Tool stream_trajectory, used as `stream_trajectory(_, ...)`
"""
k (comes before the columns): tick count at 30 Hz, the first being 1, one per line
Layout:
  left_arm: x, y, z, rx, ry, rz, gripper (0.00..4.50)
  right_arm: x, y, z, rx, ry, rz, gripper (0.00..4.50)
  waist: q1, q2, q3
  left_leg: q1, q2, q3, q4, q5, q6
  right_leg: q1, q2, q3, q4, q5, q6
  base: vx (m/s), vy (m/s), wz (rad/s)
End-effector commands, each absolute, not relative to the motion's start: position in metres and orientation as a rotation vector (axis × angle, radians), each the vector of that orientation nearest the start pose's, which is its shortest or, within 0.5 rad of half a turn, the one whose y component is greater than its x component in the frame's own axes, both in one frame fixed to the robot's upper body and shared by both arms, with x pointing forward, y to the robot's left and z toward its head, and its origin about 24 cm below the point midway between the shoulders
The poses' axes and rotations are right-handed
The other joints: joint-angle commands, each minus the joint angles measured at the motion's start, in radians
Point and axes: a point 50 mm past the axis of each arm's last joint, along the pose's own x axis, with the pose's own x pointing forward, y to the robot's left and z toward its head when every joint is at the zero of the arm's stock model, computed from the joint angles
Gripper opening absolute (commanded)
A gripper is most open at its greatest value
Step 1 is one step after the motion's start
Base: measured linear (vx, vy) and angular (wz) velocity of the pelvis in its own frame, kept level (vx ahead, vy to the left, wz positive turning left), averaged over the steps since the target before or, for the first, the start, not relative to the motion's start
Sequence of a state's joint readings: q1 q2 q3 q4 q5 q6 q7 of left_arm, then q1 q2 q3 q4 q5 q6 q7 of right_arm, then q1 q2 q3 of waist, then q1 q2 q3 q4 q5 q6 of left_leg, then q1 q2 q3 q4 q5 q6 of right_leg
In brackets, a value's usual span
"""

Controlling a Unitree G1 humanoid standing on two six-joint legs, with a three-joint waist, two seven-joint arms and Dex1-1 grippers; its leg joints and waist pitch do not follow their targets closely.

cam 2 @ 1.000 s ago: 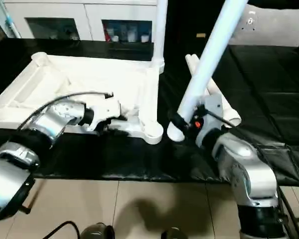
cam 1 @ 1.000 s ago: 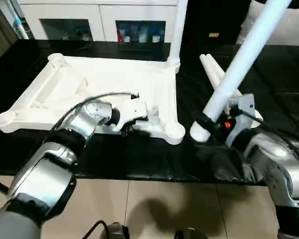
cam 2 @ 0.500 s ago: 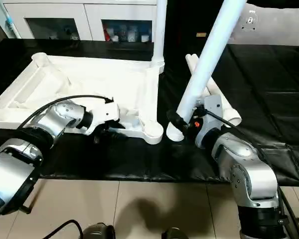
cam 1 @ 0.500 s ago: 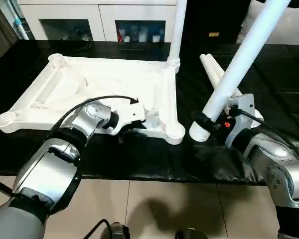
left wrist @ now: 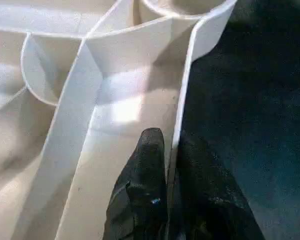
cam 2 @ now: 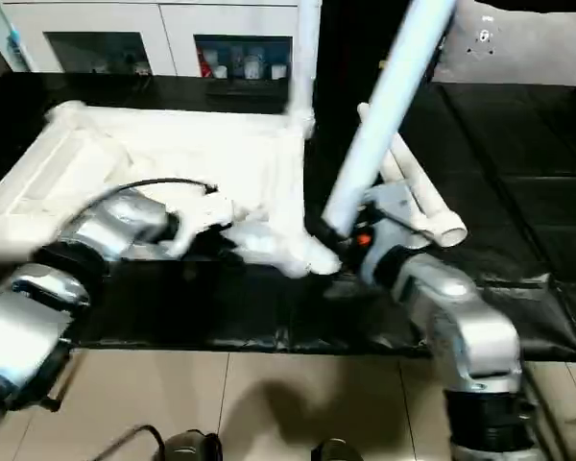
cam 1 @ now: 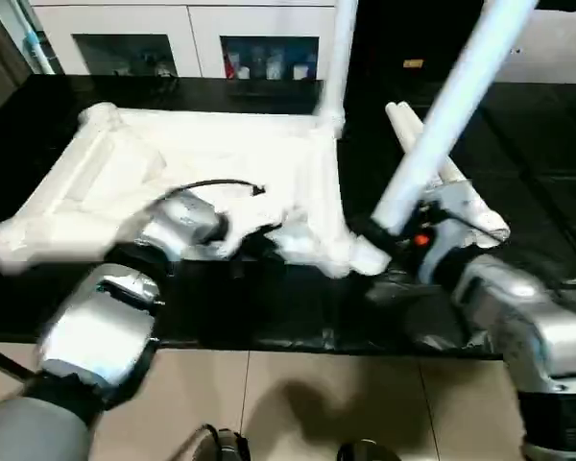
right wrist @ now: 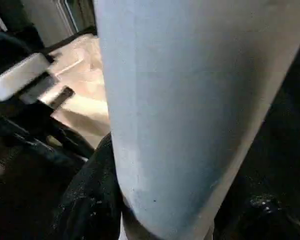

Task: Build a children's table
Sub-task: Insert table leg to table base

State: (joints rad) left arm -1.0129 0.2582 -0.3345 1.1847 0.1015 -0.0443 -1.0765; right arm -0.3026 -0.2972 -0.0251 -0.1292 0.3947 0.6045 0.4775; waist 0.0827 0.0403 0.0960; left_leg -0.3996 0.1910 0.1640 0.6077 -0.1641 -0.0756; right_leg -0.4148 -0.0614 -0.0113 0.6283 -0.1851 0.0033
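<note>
Left gripper [left wrist: 167, 200], which you were holding apart a second ago, is now pinching the tabletop [cam 1: 221, 158] rim on the black work surface [cam 2: 518, 154], while your right gripper [cam 1: 384, 237] is bringing its clamped leg [cam 1: 442, 115] toward the near corner socket [cam 1: 350, 257].

Looks like a lab/demo room: white glass-front cabinets [cam 1: 173, 48] w/ bottles behind black-covered bench [cam 1: 518, 125], tiled floor [cam 1: 298, 403].
</note>
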Motion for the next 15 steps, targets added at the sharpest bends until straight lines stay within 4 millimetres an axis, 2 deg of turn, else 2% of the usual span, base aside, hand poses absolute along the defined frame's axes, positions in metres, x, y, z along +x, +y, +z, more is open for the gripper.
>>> stream_trajectory(1,0.374,0.122,0.079,0.433,0.496,-1.091,0.17,0.297,-0.154,0.117,0.079,0.094,0.599,1.89,0.006,-0.014,-0.098,0.018,0.019,-0.002,-0.064,-0.124,0.035,0.072,-0.065,0.022,-0.058,0.004,-0.299,0.000,0.000,0.00)
stream_trajectory(3,0.370,0.118,0.074,0.433,0.496,-1.102,0.13,0.299,-0.152,0.118,0.076,0.062,0.597,1.89,0.005,-0.018,-0.100,0.015,0.016,-0.001,-0.062,-0.108,0.048,0.074,-0.064,0.024,-0.058,0.019,-0.295,0.000,0.000,0.00)
stream_trajectory(4,0.368,0.117,0.072,0.437,0.493,-1.104,0.07,0.299,-0.152,0.118,0.062,0.047,0.599,1.89,0.004,-0.014,-0.099,0.015,0.018,0.000,-0.062,-0.101,0.056,0.072,-0.064,0.024,-0.058,0.028,-0.294,0.000,0.000,0.00)
stream_trajectory(6,0.359,0.109,0.068,0.451,0.453,-1.150,0.00,0.299,-0.150,0.114,0.049,0.103,0.614,1.89,0.006,-0.020,-0.099,0.017,0.020,0.001,-0.063,-0.088,0.072,0.072,-0.062,0.023,-0.057,0.033,-0.294,0.000,0.000,0.00)
stream_trajectory(7,0.355,0.106,0.067,0.458,0.429,-1.178,0.00,0.299,-0.149,0.112,0.051,0.127,0.618,1.89,0.005,-0.019,-0.097,0.015,0.020,0.001,-0.063,-0.092,0.074,0.071,-0.062,0.024,-0.059,0.025,-0.292,0.000,0.000,0.00)
stream_trajectory(8,0.349,0.103,0.064,0.478,0.411,-1.211,0.00,0.299,-0.149,0.111,0.052,0.144,0.624,1.89,0.006,-0.020,-0.096,0.019,0.022,0.003,-0.064,-0.101,0.078,0.066,-0.060,0.024,-0.063,-0.001,-0.286,0.000,0.000,0.00)
stream_trajectory(9,0.343,0.101,0.063,0.497,0.401,-1.239,0.00,0.300,-0.148,0.111,0.058,0.143,0.627,1.89,0.009,-0.017,-0.098,0.021,0.025,0.000,-0.065,-0.104,0.076,0.068,-0.064,0.024,-0.061,-0.014,-0.284,0.000,0.000,0.00)
stream_trajectory(10,0.340,0.101,0.061,0.506,0.397,-1.256,0.00,0.301,-0.148,0.111,0.068,0.138,0.627,1.89,0.010,-0.019,-0.094,0.020,0.026,0.001,-0.067,-0.118,0.074,0.063,-0.065,0.025,-0.065,-0.052,-0.272,0.000,0.000,0.00)
stream_trajectory(12,0.325,0.104,0.053,0.561,0.373,-1.350,0.00,0.303,-0.147,0.112,0.077,0.121,0.659,1.89,0.009,-0.014,-0.089,0.026,0.027,0.002,-0.073,-0.190,0.044,0.053,-0.065,0.026,-0.079,-0.195,-0.236,0.000,0.000,0.00)
stream_trajectory(13,0.323,0.106,0.050,0.573,0.382,-1.359,0.00,0.302,-0.146,0.111,0.084,0.125,0.674,1.89,0.008,-0.015,-0.087,0.026,0.027,0.003,-0.075,-0.201,0.035,0.053,-0.065,0.027,-0.081,-0.217,-0.227,0.000,0.000,0.00)
stream_trajectory(14,0.320,0.108,0.048,0.583,0.394,-1.362,0.00,0.302,-0.145,0.111,0.093,0.128,0.688,1.89,0.009,-0.012,-0.083,0.034,0.026,0.005,-0.077,-0.237,0.022,0.044,-0.062,0.028,-0.087,-0.269,-0.211,0.000,0.000,0.00)
stream_trajectory(15,0.318,0.109,0.047,0.606,0.373,-1.377,0.00,0.302,-0.145,0.111,0.094,0.121,0.701,1.89,0.008,-0.014,-0.081,0.036,0.025,0.004,-0.083,-0.267,0.009,0.045,-0.063,0.028,-0.091,-0.323,-0.192,0.000,0.000,0.00)
